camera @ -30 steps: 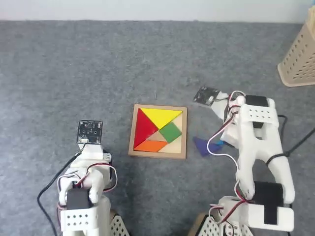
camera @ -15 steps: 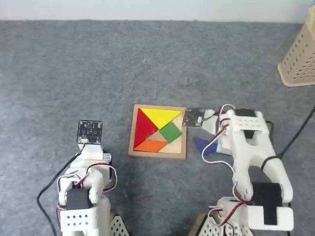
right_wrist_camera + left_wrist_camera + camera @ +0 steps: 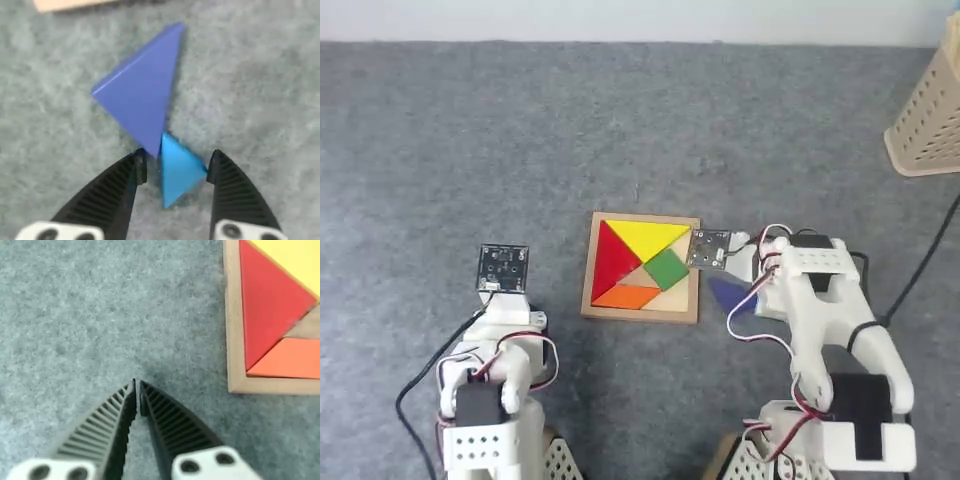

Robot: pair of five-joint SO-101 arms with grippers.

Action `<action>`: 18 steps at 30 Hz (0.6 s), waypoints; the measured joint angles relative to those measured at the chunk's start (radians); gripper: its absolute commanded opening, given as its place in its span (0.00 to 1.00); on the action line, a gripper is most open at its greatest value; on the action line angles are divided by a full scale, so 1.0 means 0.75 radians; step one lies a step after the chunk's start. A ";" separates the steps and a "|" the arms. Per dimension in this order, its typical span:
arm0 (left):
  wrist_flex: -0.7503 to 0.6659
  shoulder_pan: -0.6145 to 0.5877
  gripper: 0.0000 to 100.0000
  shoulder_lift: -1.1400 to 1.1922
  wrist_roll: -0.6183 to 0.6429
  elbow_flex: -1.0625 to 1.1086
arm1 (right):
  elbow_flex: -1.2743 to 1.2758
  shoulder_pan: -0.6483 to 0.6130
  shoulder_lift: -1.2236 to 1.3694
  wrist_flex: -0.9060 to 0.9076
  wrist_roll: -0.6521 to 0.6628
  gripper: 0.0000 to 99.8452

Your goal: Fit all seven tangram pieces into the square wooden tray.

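grey, carpet-like counter [image 3: 520, 130] seen from the high view, with wide open room on the far side and to the left of the square wooden tray [image 3: 588, 265]. one tray lies between two arms. it holds four coloured pieces: one yellow triangle [image 3: 648, 238] along the far rim, one red triangle [image 3: 612, 262] along the left rim, one green square [image 3: 667, 268], and one orange parallelogram [image 3: 625, 296] along the near rim. a pale tan patch at the middle may be a piece or bare wood; i cannot tell. room is tight on the right: one dark blue triangle [image 3: 728, 293] lies on the counter just beside the tray's right rim, with the right arm [image 3: 825, 300] over it. the left arm [image 3: 490, 380] sits well apart from the tray. one beige slotted basket [image 3: 930, 110] stands at the far right edge.

left wrist view: the left pincer [image 3: 137, 385] is closed on nothing, tips together over bare counter near a tray corner.

right wrist view: the right pincer [image 3: 177, 157] is spread open, one finger on each side of one light blue triangle [image 3: 177, 170]. that small piece touches a corner of the dark blue triangle, both outside the tray.
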 measured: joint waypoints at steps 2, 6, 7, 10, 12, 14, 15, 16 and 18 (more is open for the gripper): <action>0.000 0.000 0.01 0.000 0.000 0.000 | 0.002 0.000 0.000 0.000 0.000 0.22; 0.000 0.000 0.01 0.000 0.000 0.000 | 0.000 0.023 0.049 -0.004 0.025 0.23; 0.000 0.000 0.01 0.000 0.000 0.000 | -0.006 0.031 0.053 -0.004 0.025 0.23; 0.000 0.000 0.01 0.000 0.000 0.000 | -0.018 0.072 0.061 -0.004 0.025 0.23; 0.000 -0.002 0.01 0.000 0.000 0.000 | -0.033 0.100 0.074 -0.004 0.025 0.23; 0.000 -0.002 0.01 0.000 0.000 0.000 | -0.037 0.110 0.074 -0.004 0.025 0.23; 0.000 0.000 0.01 0.000 0.000 0.000 | -0.037 0.110 0.074 -0.004 0.025 0.23; 0.000 0.000 0.01 0.000 0.000 0.000 | -0.037 0.110 0.074 -0.004 0.025 0.23; 0.000 0.000 0.01 0.000 0.000 0.000 | -0.037 0.110 0.074 -0.004 0.025 0.21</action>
